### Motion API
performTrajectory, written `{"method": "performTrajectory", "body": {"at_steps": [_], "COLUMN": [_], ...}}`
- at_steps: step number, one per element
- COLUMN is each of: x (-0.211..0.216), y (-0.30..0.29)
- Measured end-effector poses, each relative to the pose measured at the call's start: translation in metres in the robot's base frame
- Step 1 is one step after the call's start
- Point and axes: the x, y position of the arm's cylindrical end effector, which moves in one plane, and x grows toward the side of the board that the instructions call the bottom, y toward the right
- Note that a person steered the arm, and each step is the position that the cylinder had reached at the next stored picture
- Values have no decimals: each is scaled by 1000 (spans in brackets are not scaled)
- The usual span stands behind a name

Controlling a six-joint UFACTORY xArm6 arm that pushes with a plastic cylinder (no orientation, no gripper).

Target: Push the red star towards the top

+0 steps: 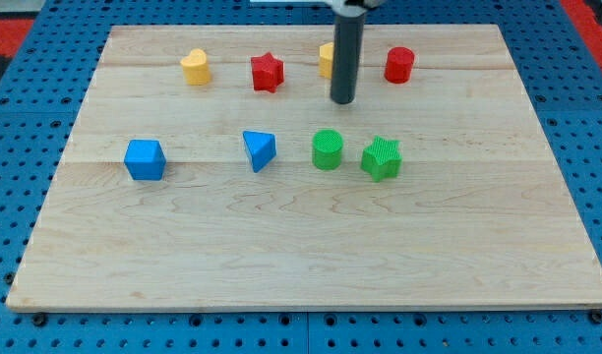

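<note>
Red star (pixel 267 72) near the view's top edge of the wooden board (pixel 301 246), in the upper row, between yellow heart (pixel 195 67) on the view's left and yellow block (pixel 326 57) on the view's right. Lying flat, no clear long axis; one point of the star aimed at the view's top, two lower points aimed at the view's bottom. Apart from both neighbours, touching neither.

Dark rod coming down from the view's top edge, upright, nearly vertical in the picture, hiding most of the yellow block behind it, so that block's shape cannot be told. My tip (pixel 342 101) resting on the board to the view's right of the red star and slightly lower, well apart from it, not touching. Between red star and red cylinder (pixel 399 64) in left-right terms, closer to the yellow block. No pincer on this arm: nothing clenched, nothing grasped, only the bare rod end.

Lower row, across the board's middle: blue cube (pixel 145 159) at the view's left, blue triangular block (pixel 259 149) next, then green cylinder (pixel 328 149), then green star (pixel 382 158) just beside it. Tip above the green cylinder in the view, apart from it. Blue pegboard surface (pixel 26 59) around the board.
</note>
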Motion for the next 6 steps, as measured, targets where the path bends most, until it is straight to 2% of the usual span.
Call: {"method": "performTrajectory", "body": {"at_steps": [1, 2, 3, 5, 6], "x": [-13, -42, -24, -60, -47], "y": [-48, -61, -55, -95, -91]}}
